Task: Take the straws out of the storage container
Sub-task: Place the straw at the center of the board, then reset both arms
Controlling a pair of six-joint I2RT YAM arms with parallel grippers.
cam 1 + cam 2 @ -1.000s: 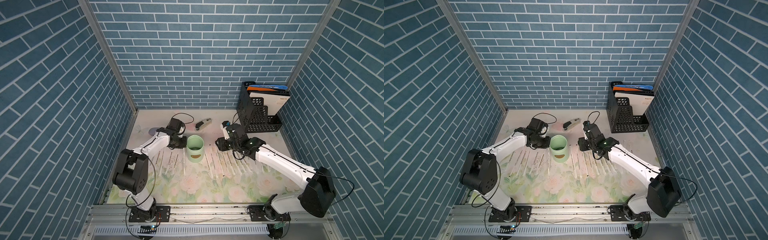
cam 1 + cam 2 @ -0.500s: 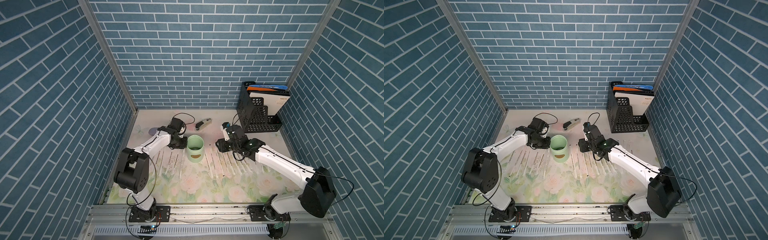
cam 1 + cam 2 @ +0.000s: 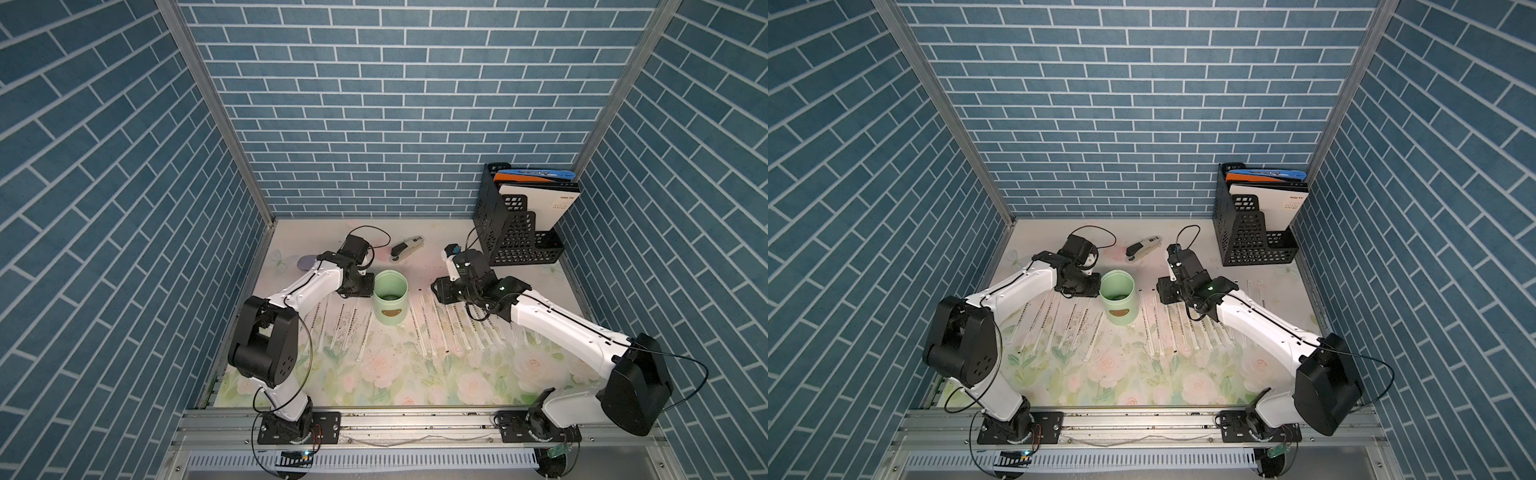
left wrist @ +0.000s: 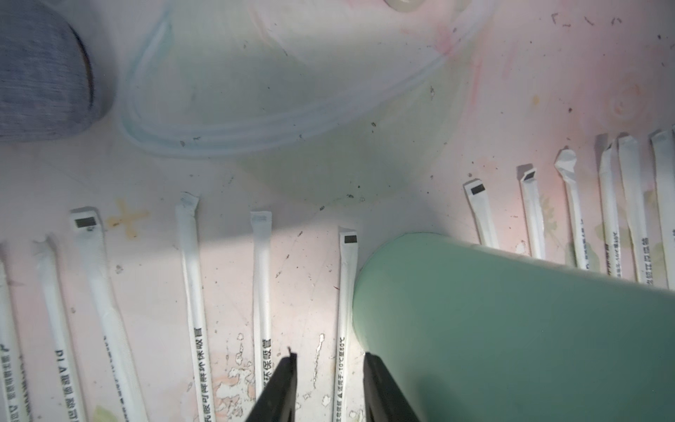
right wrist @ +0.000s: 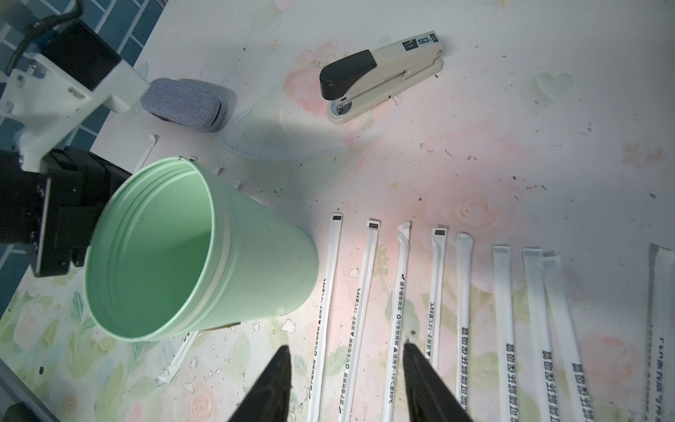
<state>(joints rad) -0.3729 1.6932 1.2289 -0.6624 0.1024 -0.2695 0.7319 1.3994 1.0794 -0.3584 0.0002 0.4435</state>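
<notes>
The straws (image 5: 400, 292) lie flat in rows either side of the empty storage container (image 5: 255, 263). They look light and crushable, best pinched mid-length. My left jaws stand apart astride one beside it; my right jaws are apart too.

You have bare mat (image 3: 386, 374) at the front. Ahead, straws (image 5: 400, 292) line both sides of the storage container (image 3: 390, 301), with the stapler (image 3: 406, 253) behind it.
</notes>
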